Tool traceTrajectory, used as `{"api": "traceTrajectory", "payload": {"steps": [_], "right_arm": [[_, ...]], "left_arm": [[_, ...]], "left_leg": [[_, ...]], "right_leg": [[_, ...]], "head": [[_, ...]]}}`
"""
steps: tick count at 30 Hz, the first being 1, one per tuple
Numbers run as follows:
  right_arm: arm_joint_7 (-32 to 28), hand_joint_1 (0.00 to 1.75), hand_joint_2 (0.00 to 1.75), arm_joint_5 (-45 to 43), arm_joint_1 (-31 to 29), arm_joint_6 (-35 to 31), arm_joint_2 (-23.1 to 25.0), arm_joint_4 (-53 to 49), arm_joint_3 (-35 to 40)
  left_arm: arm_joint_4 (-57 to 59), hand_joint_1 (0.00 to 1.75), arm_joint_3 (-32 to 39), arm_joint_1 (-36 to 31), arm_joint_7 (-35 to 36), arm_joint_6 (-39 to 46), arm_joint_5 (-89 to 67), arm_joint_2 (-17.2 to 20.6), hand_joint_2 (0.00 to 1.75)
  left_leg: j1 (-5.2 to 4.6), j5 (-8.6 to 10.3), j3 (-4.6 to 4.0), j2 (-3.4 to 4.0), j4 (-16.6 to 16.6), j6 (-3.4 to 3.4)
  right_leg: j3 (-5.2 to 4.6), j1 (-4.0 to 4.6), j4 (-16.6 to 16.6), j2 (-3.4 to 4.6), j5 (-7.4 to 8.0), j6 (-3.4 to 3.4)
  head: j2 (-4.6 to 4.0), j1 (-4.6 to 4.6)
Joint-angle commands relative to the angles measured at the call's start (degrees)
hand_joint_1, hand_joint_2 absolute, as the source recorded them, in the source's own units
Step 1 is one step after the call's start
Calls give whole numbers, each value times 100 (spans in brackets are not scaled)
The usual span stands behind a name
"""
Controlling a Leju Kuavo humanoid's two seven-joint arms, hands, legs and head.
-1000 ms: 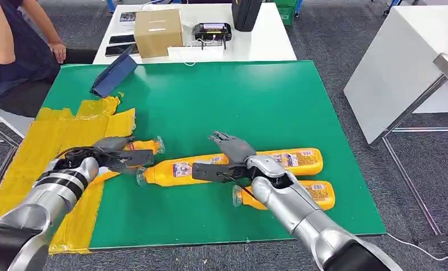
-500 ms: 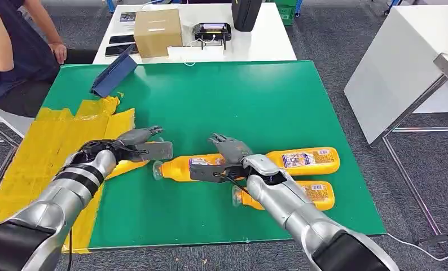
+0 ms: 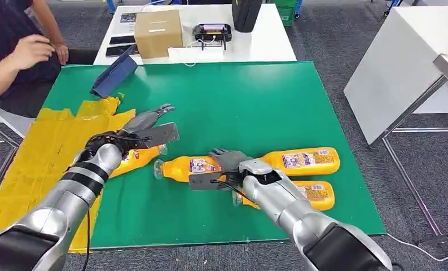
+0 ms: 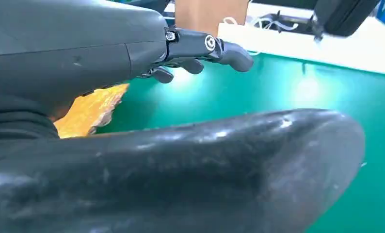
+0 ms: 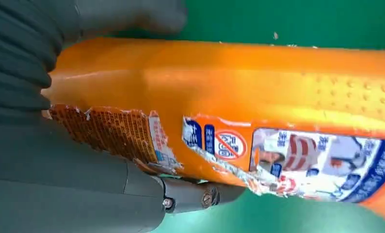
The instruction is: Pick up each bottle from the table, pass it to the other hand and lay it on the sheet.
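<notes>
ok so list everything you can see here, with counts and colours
held bottle: one, orange, mid mat
other bottles: three, orange, lying on the mat; one at the sheet's edge, two on the right
sheet: one, yellow, mat's left side
mat: one, green, on the table
case: one, blue, mat's far left corner
box: one, brown cardboard, white table behind
white tables: two, behind and at right
person: one, dark top, far left
left hand: fingers apart, holds nothing
right hand: grips the held bottle
</notes>
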Motion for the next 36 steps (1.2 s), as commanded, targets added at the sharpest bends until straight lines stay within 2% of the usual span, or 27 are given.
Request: {"api": "traceTrajectory", "payload": {"steps": [1,2,5,7,8,9,12,14,15,16,17,18,21,24,29,36], "right_arm": [[59,175,175,-41,319,56,-107,821,236],[57,175,175,-47,305,73,-113,814,235],[387,175,175,-141,267,-470,-138,712,-17],[583,175,175,-238,268,-769,-135,659,-232],[782,175,175,-371,319,-1152,-121,573,-491],[806,175,175,-421,441,-2024,-118,310,-781],[810,175,175,-414,431,-1977,-126,230,-813],[273,175,175,-721,793,-3151,-116,-508,-1363],[78,175,175,-890,990,-3369,-117,-941,-1574],[-288,175,175,-1354,1359,-3669,-82,-1789,-1957],[-348,175,175,-1519,1576,-3695,-108,-2378,-2037],[-389,175,175,-1723,1884,-3720,-75,-3146,-2166],[-506,175,175,-1994,2329,-3759,-80,-4480,-2205],[-643,175,175,-2111,2478,-3811,-162,-5165,-2113],[-683,175,175,-2083,2446,-3778,-196,-5231,-1983],[-447,175,175,-2063,2238,-2895,-289,-5363,-1190]], "left_arm": [[7,0,807,-163,-47,-193,1278,-437,0],[-32,0,796,-139,-41,-204,1296,-414,0],[-322,0,1343,63,179,-529,2386,-488,0],[-534,0,1373,186,273,-553,2708,-435,0],[-668,0,1490,283,336,-542,2984,-434,0],[-1027,0,1830,555,467,-530,3646,-467,0],[-1198,0,1791,679,515,-546,3731,-388,0],[-1720,0,2240,1049,507,-208,4510,-546,0],[-2038,0,2263,1268,497,-121,4762,-522,0],[-2440,0,2372,1552,530,88,5161,-558,0],[-2707,0,2343,1731,557,108,5372,-551,175],[-2977,0,2302,1916,602,165,5583,-576,175],[-3431,0,1974,2242,698,216,5787,-607,175],[-3824,0,1574,2492,684,236,5751,-677,175],[-3993,0,1354,2579,680,185,5839,-683,175],[-4890,0,659,2990,550,-266,5800,-700,175]], "left_leg": [[10,-2,21,-22,-5,-3],[12,-2,26,-27,-5,-4],[8,-1,38,-20,-8,-4],[9,-2,45,-22,-8,-5],[6,-1,47,-17,-10,-5],[7,-1,45,-14,-8,-4],[3,0,44,-5,-8,-3],[4,-1,37,-16,-1,-3],[5,0,39,-9,-6,-2],[2,1,41,-1,-8,2],[5,-4,47,-3,-13,1],[3,-6,35,6,-7,1],[-5,-10,9,12,-2,-1],[-6,-6,-11,-26,2,1],[-3,-11,-29,-31,6,2],[-2,-16,-25,-23,9,0]], "right_leg": [[31,8,-13,-4,-3,-4],[40,9,-16,0,-4,-6],[46,5,-14,4,-2,-6],[52,5,-14,10,-4,-9],[49,2,-13,10,-3,-7],[48,4,-13,9,-1,-6],[42,1,-9,17,0,-5],[39,0,-3,12,-3,-5],[40,2,-10,15,-1,-4],[41,0,-11,17,0,-2],[50,1,-17,28,-2,-4],[37,0,-8,32,-3,-4],[9,-3,2,34,-4,-1],[-5,-4,4,-3,-12,2],[-21,-3,4,0,-13,1],[-19,-2,7,15,-15,-2]], "head": [[0,-4],[0,0],[0,-2],[0,-2],[0,-4],[0,0],[0,-4],[0,-2],[0,-4],[0,-2],[0,0],[0,2],[0,-4],[0,-2],[0,-2],[0,-2]]}}
